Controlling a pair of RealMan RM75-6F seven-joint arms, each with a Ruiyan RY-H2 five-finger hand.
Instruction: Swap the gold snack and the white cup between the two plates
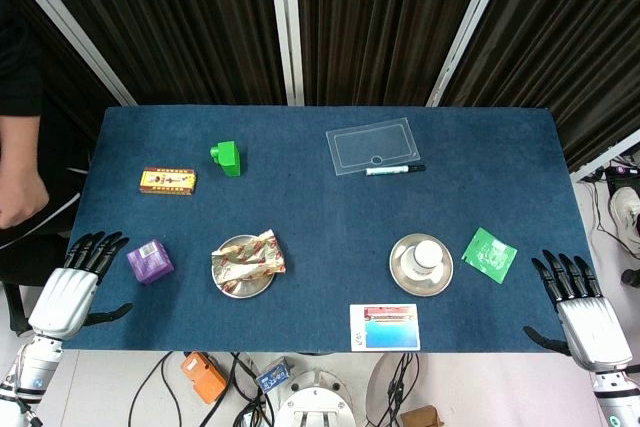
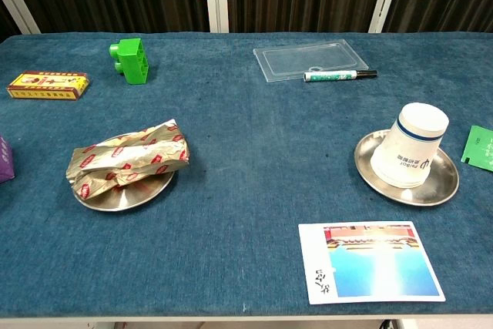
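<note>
From the head view, my left hand [image 1: 72, 287] and my right hand [image 1: 585, 312] hover at the near corners of the blue-covered counter [image 1: 330, 237], fingers spread, holding nothing. The crinkled gold snack wrapper [image 1: 248, 259] lies across the left round metal plate [image 1: 243, 287], its long axis running left to right.

From the chest view, the white paper cup [image 2: 410, 146] stands upside down, base up, on the right round metal plate [image 2: 443, 186].

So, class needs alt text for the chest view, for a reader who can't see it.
Blue table with two metal plates: the left plate holds a gold snack, the right plate an upside-down white cup. Behind lie a green block, a marker and a yellow box.
</note>
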